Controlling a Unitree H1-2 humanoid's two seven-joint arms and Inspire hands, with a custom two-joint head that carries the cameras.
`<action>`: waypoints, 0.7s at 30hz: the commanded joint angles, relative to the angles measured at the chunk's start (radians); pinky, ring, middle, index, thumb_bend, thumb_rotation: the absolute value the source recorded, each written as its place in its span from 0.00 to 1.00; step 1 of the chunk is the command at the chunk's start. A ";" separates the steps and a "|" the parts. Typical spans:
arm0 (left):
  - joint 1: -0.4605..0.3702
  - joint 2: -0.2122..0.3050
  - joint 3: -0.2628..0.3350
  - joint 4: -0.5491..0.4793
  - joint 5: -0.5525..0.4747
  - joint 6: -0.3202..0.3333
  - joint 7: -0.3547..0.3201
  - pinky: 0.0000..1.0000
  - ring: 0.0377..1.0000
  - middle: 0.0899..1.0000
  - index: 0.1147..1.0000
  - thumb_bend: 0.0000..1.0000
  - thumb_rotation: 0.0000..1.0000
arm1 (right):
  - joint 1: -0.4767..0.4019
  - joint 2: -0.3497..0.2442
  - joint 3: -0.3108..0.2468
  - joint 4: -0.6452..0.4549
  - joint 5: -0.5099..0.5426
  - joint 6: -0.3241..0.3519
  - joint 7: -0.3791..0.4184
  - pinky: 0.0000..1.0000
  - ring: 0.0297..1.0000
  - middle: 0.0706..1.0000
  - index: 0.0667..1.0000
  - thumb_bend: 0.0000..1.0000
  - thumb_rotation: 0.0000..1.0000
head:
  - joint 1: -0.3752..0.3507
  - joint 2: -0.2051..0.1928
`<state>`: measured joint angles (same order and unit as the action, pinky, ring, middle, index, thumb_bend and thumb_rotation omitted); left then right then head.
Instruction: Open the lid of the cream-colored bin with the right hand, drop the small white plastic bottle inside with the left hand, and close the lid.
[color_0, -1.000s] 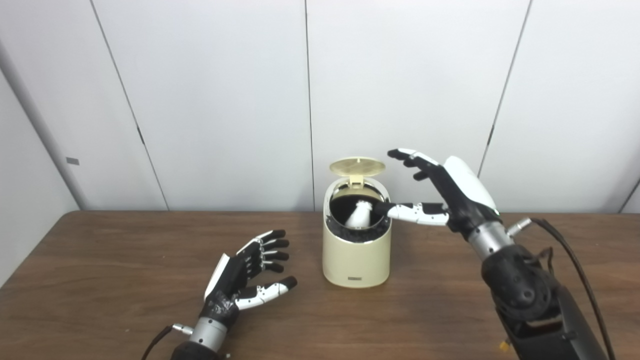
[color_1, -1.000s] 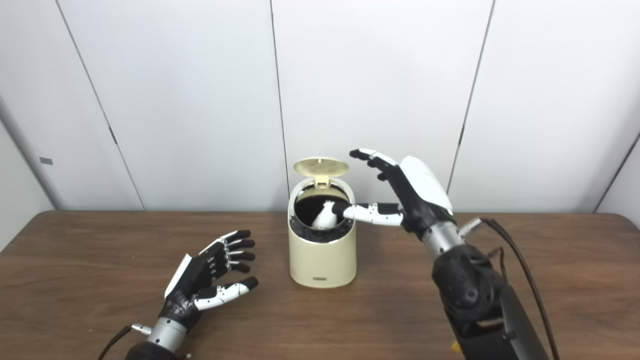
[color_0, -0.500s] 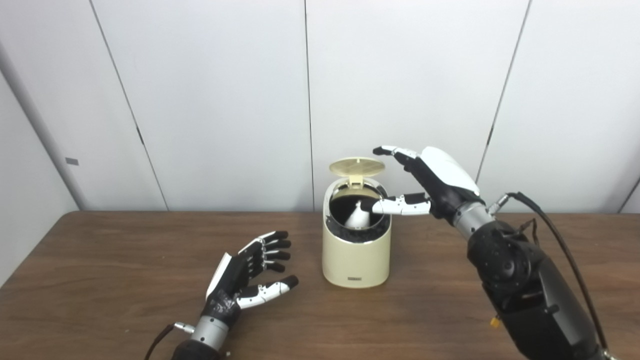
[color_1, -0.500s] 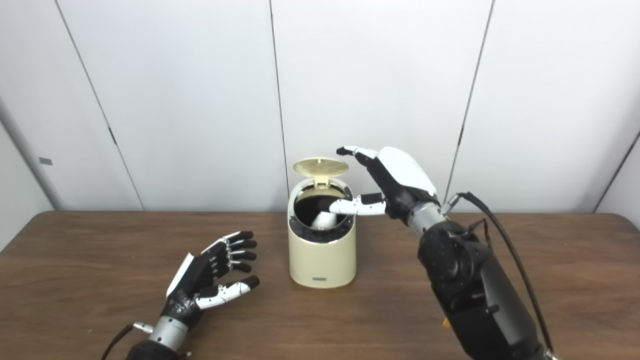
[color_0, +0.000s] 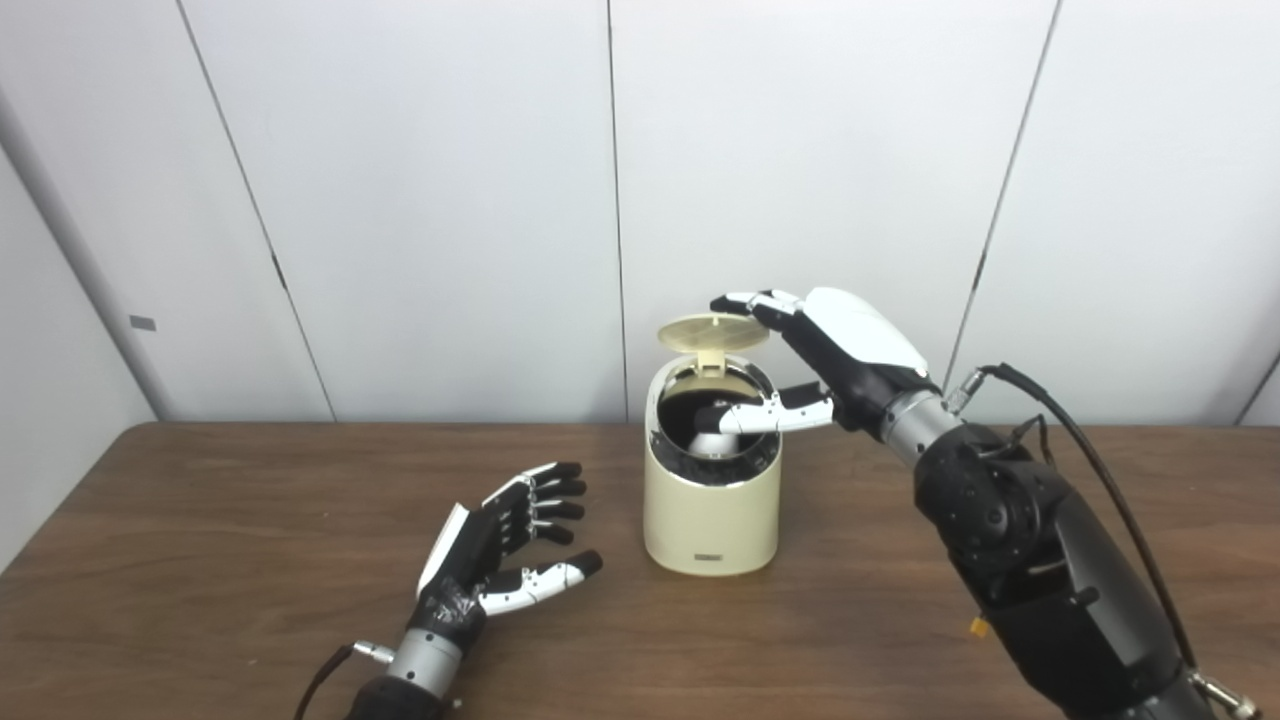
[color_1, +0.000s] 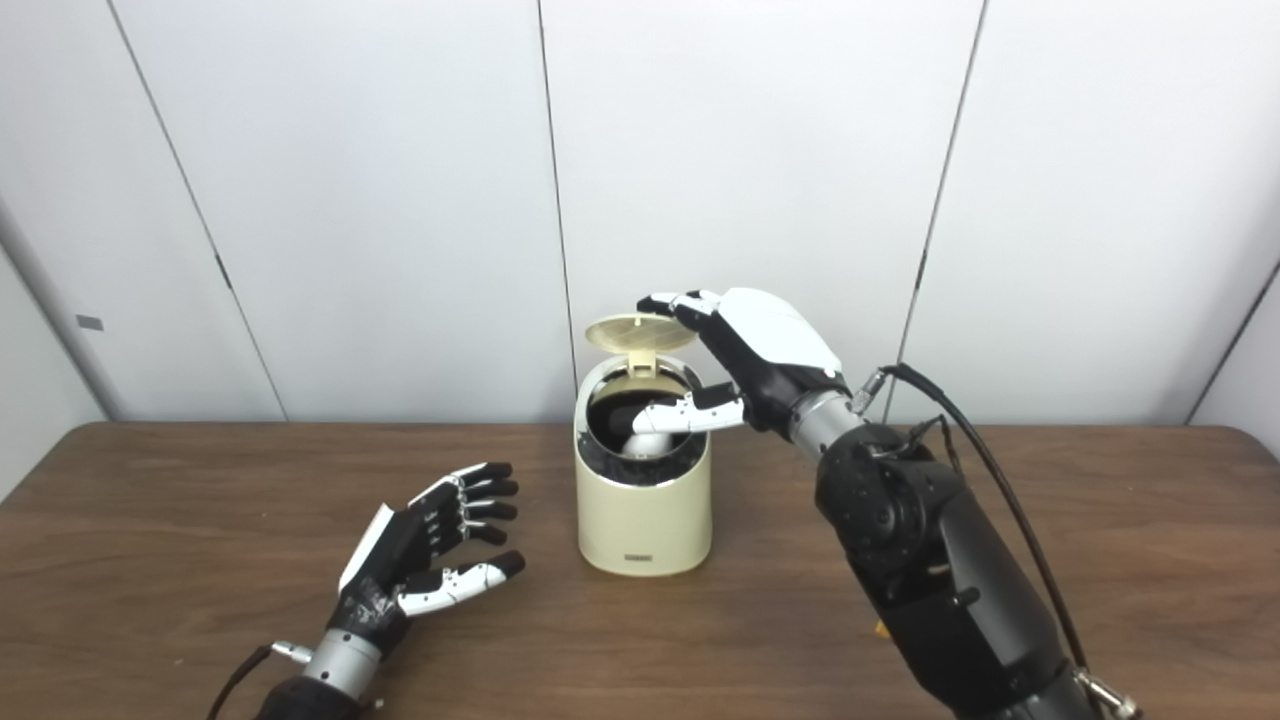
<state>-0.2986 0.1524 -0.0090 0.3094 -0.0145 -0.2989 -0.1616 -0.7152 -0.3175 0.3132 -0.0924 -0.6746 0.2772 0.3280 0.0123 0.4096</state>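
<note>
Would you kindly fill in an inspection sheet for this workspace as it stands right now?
Surface: brown wooden table, bare around the bin.
Job's things: cream-colored bin upright at table centre; its lid stands raised at the back hinge; small white plastic bottle lies inside the dark interior, partly hidden.
Clutter: nothing seen.
Hands: left hand open, low over the table to the bin's left, holding nothing. Right hand open, fingers at the lid's top edge, thumb over the opening; contact cannot be told.
Cables: black cable loops from the right wrist along the arm; a thin one leaves the left wrist.
Surroundings: plain white wall panels behind.
</note>
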 joint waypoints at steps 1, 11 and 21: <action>-0.044 0.000 0.004 -0.013 -0.006 -0.030 0.006 0.64 0.72 0.77 0.79 0.74 0.13 | -0.042 -0.018 -0.009 -0.050 -0.007 -0.029 0.004 0.87 0.94 0.84 0.84 0.71 0.65 | 0.001 0.002; -0.043 -0.002 0.004 -0.009 0.008 -0.037 0.014 0.63 0.72 0.76 0.78 0.75 0.13 | -0.011 -0.047 -0.009 -0.134 -0.022 -0.034 0.056 0.84 0.92 0.82 0.81 0.68 0.62 | 0.004 0.009; -0.036 -0.006 0.004 -0.028 0.023 -0.025 0.027 0.63 0.71 0.76 0.78 0.74 0.14 | 0.009 -0.086 -0.007 -0.156 -0.037 -0.090 0.082 0.79 0.90 0.76 0.73 0.67 0.65 | 0.013 0.017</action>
<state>-0.3005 0.1417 -0.0085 0.3104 -0.0018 -0.2978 -0.1520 -0.6712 -0.3893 0.3159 -0.2180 -0.6993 0.2208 0.4183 0.0245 0.4249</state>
